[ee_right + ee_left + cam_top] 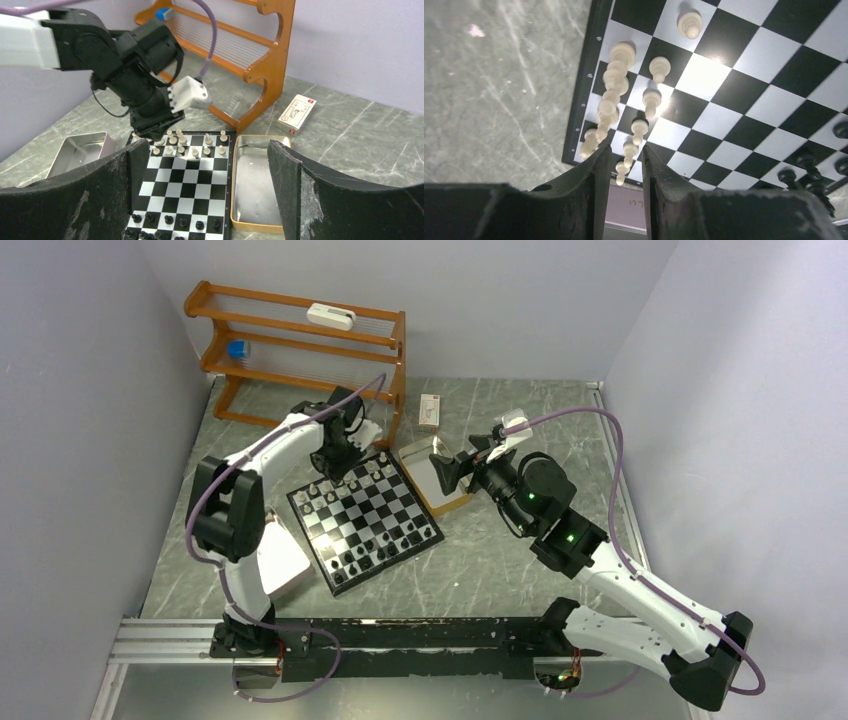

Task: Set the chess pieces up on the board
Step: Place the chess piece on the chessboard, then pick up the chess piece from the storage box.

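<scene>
The board (365, 520) lies at the table's middle, turned at an angle. Cream-white chess pieces (335, 485) stand in two rows along its far-left edge, and black pieces (385, 545) along its near edge. My left gripper (335, 472) hangs over the white rows. In the left wrist view its fingers (599, 160) stand a narrow gap apart with nothing between them, above the end of the white pieces (651, 97) near the board's (744, 100) corner. My right gripper (209, 150) is wide open and empty, raised right of the board (190, 185), over a gold-rimmed tray (235, 190).
The gold-rimmed metal tray (452, 508) touches the board's right side. A second metal tray (285, 560) sits left of the board by the left arm. A wooden rack (300, 340) stands at the back left, and a small white box (429, 410) lies beside it.
</scene>
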Available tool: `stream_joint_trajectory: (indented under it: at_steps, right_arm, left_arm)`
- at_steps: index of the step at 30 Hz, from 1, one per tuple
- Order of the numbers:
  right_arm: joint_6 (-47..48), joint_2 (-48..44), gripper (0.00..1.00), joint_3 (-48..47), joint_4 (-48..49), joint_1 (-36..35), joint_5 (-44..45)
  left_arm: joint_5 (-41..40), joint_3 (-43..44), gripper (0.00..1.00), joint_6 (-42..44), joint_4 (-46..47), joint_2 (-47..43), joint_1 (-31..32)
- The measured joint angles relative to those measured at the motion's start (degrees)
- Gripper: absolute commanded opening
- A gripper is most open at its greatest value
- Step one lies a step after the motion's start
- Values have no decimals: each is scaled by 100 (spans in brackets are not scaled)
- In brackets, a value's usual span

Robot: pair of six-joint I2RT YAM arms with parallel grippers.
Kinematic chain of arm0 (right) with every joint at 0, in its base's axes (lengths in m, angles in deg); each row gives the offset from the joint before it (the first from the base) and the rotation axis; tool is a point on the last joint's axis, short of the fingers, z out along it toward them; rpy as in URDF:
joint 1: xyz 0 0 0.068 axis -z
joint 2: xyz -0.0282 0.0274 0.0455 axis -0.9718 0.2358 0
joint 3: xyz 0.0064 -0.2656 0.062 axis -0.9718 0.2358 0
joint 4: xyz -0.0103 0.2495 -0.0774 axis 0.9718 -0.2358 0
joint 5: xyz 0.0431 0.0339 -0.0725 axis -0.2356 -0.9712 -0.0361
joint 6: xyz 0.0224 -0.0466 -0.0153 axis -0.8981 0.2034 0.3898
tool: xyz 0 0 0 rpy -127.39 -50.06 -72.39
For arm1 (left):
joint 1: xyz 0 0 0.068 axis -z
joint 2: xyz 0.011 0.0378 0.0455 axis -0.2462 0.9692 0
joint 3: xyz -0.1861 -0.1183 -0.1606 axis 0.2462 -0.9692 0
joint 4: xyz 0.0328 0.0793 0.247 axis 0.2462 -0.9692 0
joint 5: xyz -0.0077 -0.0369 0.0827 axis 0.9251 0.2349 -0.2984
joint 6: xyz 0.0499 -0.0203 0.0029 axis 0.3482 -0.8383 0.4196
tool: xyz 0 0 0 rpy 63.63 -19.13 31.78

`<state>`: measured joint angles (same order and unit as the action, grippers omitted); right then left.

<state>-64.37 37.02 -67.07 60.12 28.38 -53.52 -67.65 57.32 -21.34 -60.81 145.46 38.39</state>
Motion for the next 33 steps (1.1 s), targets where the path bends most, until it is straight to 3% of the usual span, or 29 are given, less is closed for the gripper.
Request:
stream_joint_trajectory:
  at_steps: [5,10,17,23,29,33]
  right_arm:
    - [2,-22,93,4,11,0,0]
    - [0,-59,93,61,61,0,-26]
    - [0,-199,94,103,70,-4,-26]
    - [-2,-273,94,114,103,-4,-44]
    - [-4,-275,94,118,107,-9,-68]
    - [-4,-282,94,120,109,-11,-68]
  left_arm:
    - [-4,-42,37,-321,42,-872,0]
    - [-352,-656,39,-1285,492,-2297,-136]
    - [-1311,-1705,40,-3189,621,-3578,-1375]
    - [-1786,-2402,41,-4680,315,-4478,-2055]
    - [-1696,-3359,35,-5884,9,-4656,-2966]
    - [-1414,-4013,40,-6380,72,-4782,-3215]
